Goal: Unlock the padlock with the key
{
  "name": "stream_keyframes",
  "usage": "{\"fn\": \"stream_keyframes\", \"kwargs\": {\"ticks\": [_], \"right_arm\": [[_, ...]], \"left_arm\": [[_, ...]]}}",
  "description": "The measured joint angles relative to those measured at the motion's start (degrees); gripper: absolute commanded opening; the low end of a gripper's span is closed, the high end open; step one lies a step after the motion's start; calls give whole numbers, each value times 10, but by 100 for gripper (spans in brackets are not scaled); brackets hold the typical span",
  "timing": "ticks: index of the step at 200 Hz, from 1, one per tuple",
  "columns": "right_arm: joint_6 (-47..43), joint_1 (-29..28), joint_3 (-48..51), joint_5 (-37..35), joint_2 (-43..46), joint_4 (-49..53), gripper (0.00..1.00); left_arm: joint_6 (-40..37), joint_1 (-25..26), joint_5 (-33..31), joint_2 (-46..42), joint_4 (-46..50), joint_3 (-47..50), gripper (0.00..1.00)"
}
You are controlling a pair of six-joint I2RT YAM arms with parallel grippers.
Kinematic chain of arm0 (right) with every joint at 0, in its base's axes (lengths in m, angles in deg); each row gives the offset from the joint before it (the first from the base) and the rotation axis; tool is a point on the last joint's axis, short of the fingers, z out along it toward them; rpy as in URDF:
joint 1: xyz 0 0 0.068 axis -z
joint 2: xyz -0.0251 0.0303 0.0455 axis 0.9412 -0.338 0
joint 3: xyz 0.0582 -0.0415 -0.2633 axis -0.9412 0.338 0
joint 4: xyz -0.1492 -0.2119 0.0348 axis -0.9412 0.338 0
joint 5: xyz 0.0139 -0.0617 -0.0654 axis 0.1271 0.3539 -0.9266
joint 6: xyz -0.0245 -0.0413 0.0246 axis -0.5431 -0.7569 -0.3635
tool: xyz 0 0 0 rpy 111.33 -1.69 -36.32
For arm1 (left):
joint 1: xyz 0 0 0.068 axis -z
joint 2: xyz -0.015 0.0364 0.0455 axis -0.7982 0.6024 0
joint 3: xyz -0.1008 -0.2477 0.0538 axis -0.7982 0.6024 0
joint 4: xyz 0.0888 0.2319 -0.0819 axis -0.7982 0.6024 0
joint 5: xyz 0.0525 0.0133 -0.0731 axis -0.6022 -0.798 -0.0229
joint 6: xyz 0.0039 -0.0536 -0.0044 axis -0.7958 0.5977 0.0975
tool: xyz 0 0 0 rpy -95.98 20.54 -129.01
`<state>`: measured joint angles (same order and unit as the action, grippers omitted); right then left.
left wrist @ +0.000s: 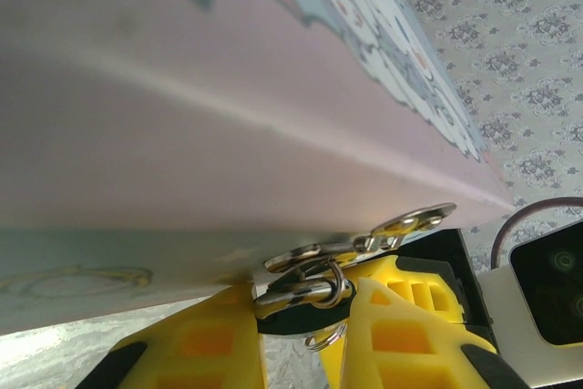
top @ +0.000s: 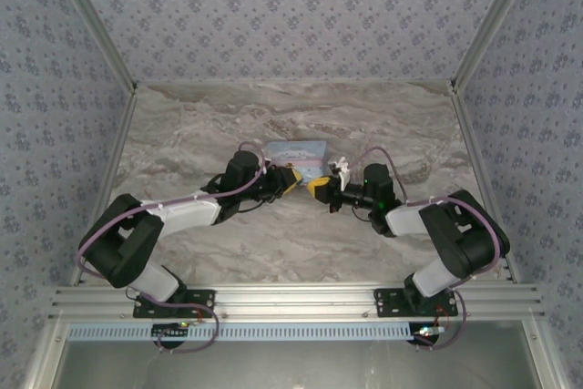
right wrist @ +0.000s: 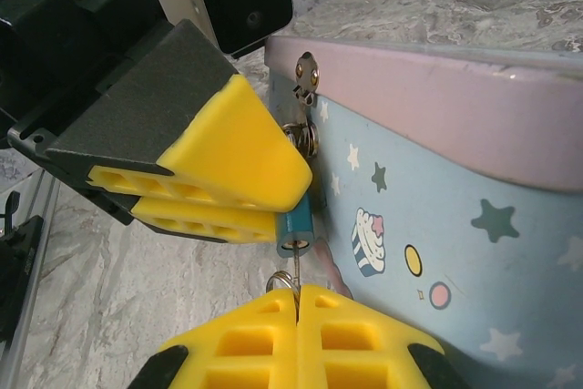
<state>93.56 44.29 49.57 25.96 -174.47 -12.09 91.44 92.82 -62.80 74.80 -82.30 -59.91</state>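
Metal padlock (right wrist: 294,228), tiny and slick, hanging off the cartoon tin (right wrist: 437,216).
My left claw (left wrist: 305,312) pinches its body flat-on. My right claw (right wrist: 298,302), fully closed, nips the thin key (right wrist: 284,278). It's light, stiff and easily skewed.

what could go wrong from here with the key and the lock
1. The right gripper pinches the key only by its head, so a turn could make it slip or bend.
2. The left gripper holds the padlock at its fingertips, seemingly hooked on the hasp. A twist might pull it free or drag the tin.
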Motion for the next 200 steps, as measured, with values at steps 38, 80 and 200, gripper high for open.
{"fn": "stream_keyframes", "kwargs": {"ticks": [38,80,200], "right_arm": [[-3,1,-2,1,-3,3,0],[-4,6,-2,7,-8,1,0],[-4,28,-17,-9,-36,3,0]], "left_arm": [[0,0,-2,0,0,0,8],[0,0,-1,0,0,0,8],[-12,9,52,-15,-19,-8,10]]}}
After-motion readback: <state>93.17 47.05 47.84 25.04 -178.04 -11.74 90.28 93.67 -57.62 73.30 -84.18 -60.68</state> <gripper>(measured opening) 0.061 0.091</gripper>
